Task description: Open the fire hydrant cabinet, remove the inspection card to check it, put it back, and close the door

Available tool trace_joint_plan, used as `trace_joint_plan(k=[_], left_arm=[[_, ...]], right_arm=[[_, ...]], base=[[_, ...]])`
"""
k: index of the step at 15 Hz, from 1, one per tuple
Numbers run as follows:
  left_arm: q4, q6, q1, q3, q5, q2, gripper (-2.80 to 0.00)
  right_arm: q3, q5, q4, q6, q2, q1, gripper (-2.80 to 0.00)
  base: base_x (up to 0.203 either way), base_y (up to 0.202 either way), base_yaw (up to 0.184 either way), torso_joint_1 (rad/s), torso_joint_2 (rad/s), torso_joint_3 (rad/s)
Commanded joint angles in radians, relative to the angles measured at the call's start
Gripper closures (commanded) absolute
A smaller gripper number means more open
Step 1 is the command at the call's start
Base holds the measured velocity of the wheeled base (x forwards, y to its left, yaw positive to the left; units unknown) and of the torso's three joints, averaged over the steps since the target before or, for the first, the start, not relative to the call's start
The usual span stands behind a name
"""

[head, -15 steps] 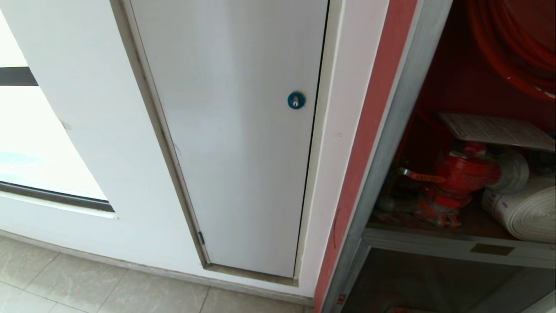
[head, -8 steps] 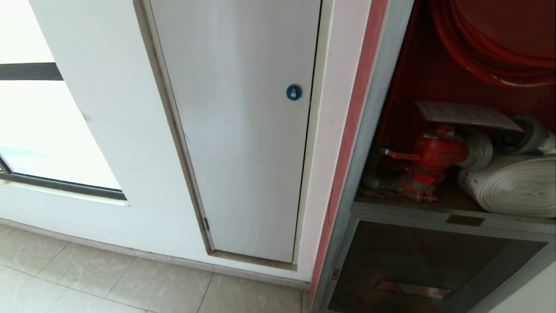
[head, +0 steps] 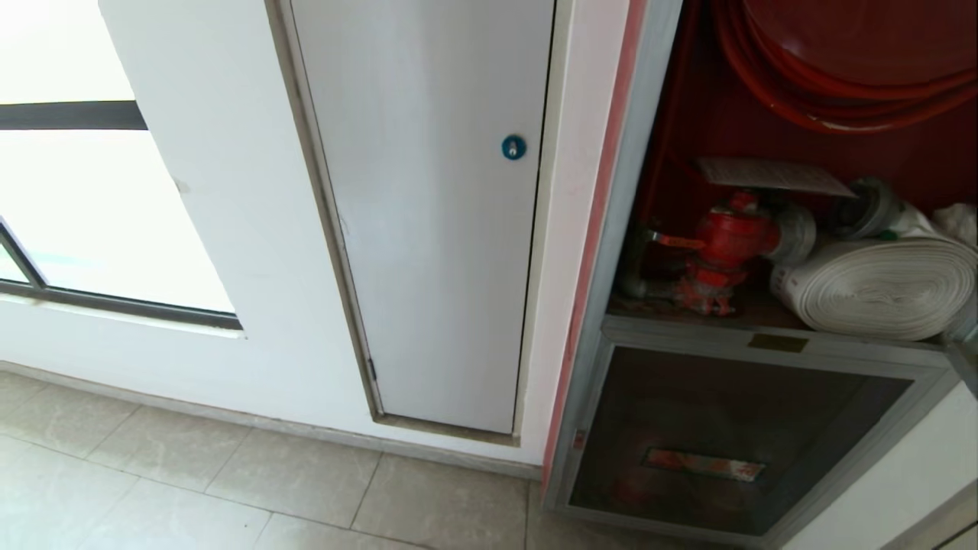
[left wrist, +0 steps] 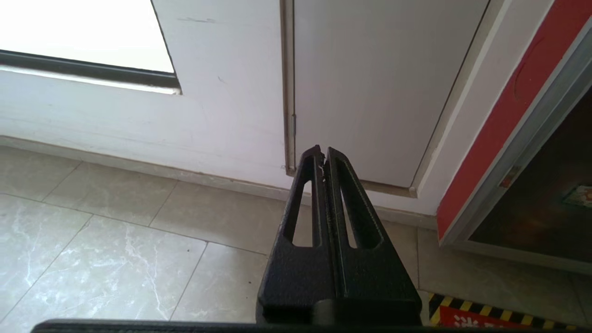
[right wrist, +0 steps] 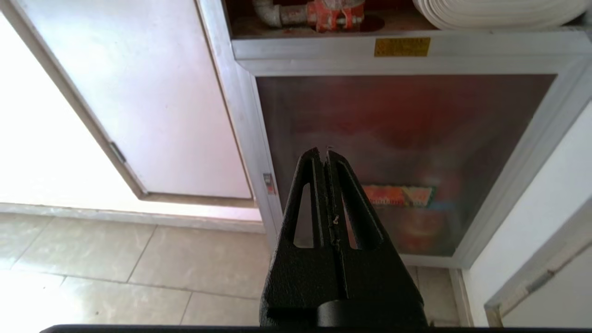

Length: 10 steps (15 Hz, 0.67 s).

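Both grippers, left and right, hung pressed shut and empty, well short of the cabinet.

Cabinet stood open at the head view's right, its red interior bare to view (only a lower corner of the door itself was in sight, so I cannot tell how far it had swung). White hose lay on the shelf beside the valve; the card rested flat atop the valve, inside. Judging by this, opening was done; whether the card had been checked I cannot tell, and closing remained.
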<state>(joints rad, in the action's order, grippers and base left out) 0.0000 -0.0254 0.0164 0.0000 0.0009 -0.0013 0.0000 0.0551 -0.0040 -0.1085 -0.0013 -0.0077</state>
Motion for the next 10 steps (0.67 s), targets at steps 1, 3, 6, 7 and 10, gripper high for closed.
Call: trace_joint_plan(k=[1,3,6,7,10], left_arm=[[0.000,-0.001,0.000,0.000,0.001,0.001,0.00],[0.000,-0.001,0.000,0.000,0.001,0.001,0.00],[0.000,-0.001,0.000,0.000,0.001,0.001,0.00],[0.000,-0.001,0.000,0.000,0.001,0.001,0.00],[0.000,-0.001,0.000,0.000,0.001,0.001,0.00]], right_arm=[[0.000,0.000,0.000,0.000,0.001,0.000,0.00],[0.000,0.000,0.000,0.000,0.001,0.000,0.00],[0.000,0.000,-0.001,0.001,0.001,0.000,0.00],[0.000,0.000,-0.001,0.001,0.001,0.000,0.00],[0.000,0.000,-0.001,0.001,0.001,0.000,0.00]], base=[[-0.194,0.000,0.003,-0.002,0.00,0.002],[-0.195,0.000,0.001,0.001,0.00,0.001],[-0.197,0.000,0.001,0.000,0.00,0.004],[-0.199,0.000,0.000,0.005,0.01,-0.001],[-0.195,0.000,0.000,0.002,0.00,0.000]])
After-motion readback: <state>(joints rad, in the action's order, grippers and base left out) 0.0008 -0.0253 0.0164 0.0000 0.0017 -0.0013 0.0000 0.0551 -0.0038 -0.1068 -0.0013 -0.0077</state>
